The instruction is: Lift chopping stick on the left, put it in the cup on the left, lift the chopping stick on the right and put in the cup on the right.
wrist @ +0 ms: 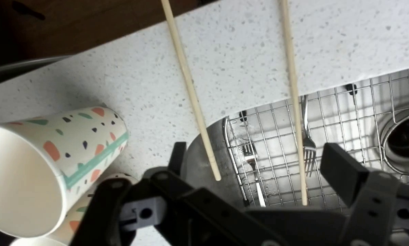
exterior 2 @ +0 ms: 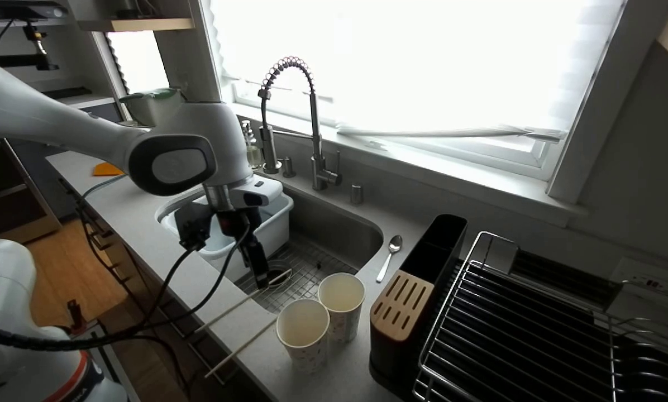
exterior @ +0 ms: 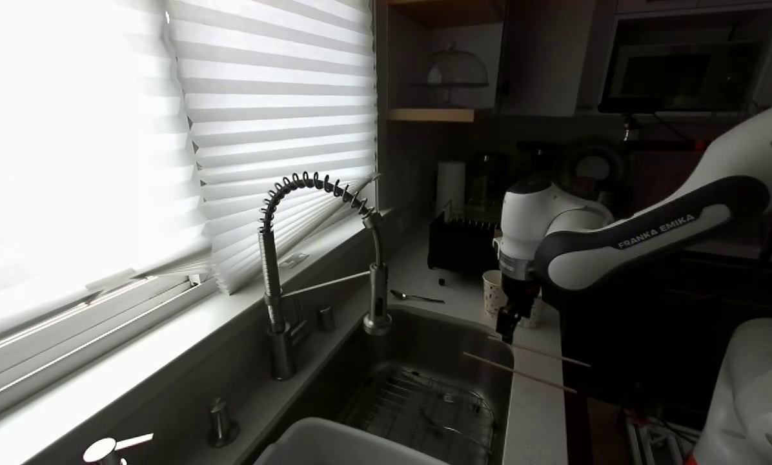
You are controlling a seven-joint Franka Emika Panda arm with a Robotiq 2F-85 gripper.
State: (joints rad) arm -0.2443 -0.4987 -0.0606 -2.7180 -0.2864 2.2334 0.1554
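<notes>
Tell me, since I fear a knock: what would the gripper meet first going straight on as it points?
Most likely the two chopsticks: in the wrist view their ends show between the open jaws of the gripper. Depth is unclear; it might straddle them and meet the sink rack.

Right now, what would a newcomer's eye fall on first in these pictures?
Probably the bright window blind, in front of which the coiled faucet arches. Next comes the white robot arm, its open end effector near two chopsticks that cross the counter and jut over the sink. Two speckled cups stand close together beside it.
</notes>
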